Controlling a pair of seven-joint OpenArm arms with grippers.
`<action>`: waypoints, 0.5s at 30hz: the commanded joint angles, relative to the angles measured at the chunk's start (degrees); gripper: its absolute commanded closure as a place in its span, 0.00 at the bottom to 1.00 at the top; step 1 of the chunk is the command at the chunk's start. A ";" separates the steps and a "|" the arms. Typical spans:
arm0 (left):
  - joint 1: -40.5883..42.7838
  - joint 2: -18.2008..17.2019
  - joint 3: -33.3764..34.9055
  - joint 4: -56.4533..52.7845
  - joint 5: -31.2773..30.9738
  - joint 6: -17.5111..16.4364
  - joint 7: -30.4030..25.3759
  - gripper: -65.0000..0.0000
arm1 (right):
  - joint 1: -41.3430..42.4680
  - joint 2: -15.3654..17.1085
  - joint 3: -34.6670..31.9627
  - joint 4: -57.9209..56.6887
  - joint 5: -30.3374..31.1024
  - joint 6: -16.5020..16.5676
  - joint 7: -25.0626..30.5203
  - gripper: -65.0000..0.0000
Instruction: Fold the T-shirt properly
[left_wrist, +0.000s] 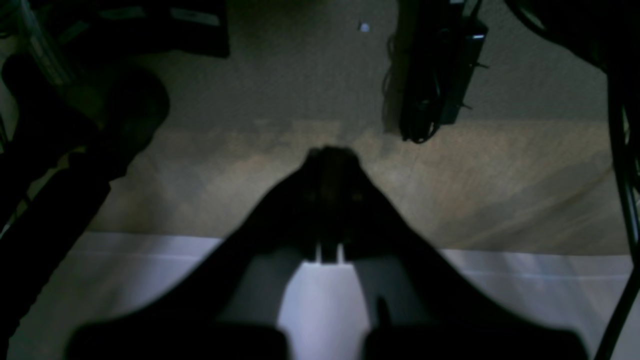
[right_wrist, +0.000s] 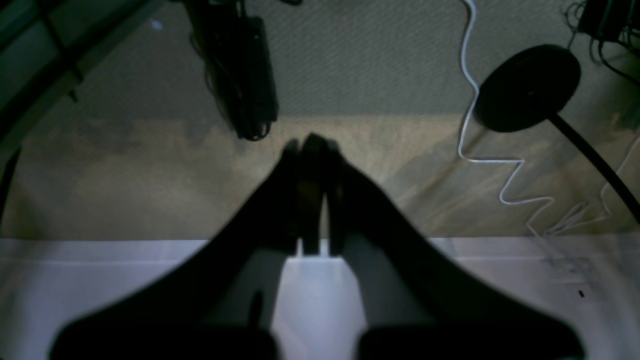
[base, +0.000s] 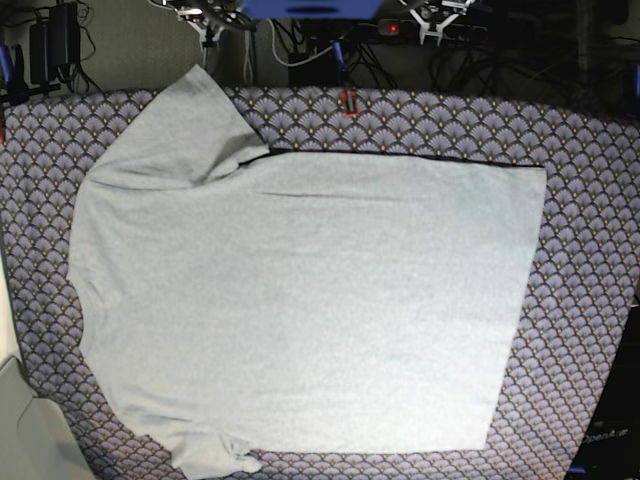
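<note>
The T-shirt (base: 300, 300) lies spread flat on the table, plain light grey side up. Its sleeves point to the top left and bottom left, and its hem runs down the right. Both arms show at the top of the base view. In the left wrist view my left gripper (left_wrist: 332, 152) is shut on nothing, hanging over floor beyond a white edge (left_wrist: 525, 270). My right gripper (right_wrist: 310, 142) is likewise shut and empty in the right wrist view, above a white edge (right_wrist: 100, 270). The shirt shows in neither wrist view.
A purple-grey fan-scale patterned cloth (base: 590, 200) covers the table under the shirt. Cables and a small red item (base: 348, 103) sit along the back edge. On the floor are a black box with cords (right_wrist: 245, 75), a white cable (right_wrist: 467, 100) and a round black stand base (right_wrist: 527, 87).
</note>
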 joint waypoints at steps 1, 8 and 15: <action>0.30 -0.23 -0.01 0.28 0.38 0.10 0.05 1.00 | -0.32 0.13 0.03 0.15 0.40 0.39 -0.12 1.00; 0.30 -0.23 -0.01 0.28 0.38 0.10 -0.03 1.00 | -0.32 0.21 0.03 0.15 0.40 0.39 -0.12 1.00; 0.74 -0.23 -0.01 1.43 0.38 0.10 -0.03 1.00 | -0.85 0.21 0.03 0.15 0.40 0.39 -0.12 1.00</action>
